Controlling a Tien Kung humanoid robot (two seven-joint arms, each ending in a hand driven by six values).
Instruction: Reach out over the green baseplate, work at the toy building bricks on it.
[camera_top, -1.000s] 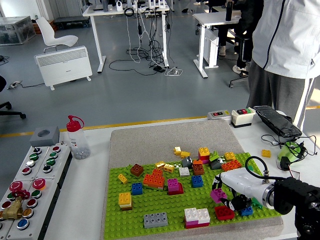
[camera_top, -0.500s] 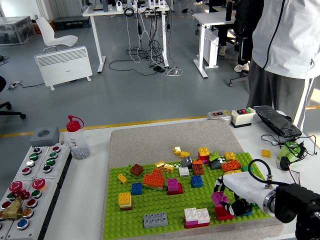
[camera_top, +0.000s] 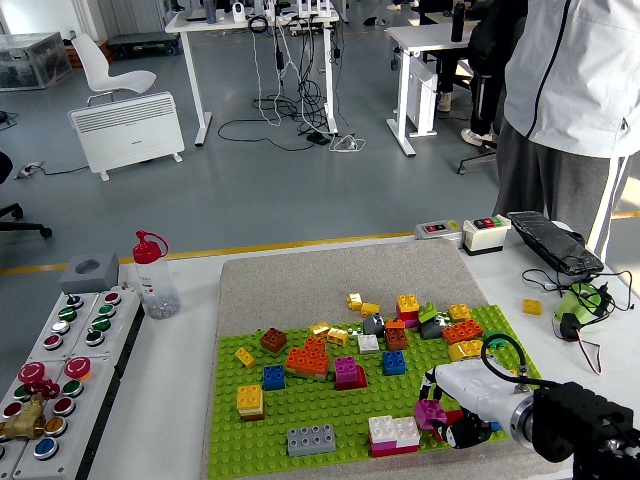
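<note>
While low over the green baseplate (camera_top: 330, 415) near corner, right hand (camera_top: 455, 415) among magenta brick (camera_top: 432, 412) and red brick (camera_top: 449, 424); magenta one gripped. Mid-carry over bricks. Next likely needed held brick carried on left and placed.

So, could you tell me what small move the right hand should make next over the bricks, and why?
Probably carry the magenta brick on to the left. The right hand sits low over the green baseplate near corner, with its fingertips holding that brick right beside a red brick.
</note>
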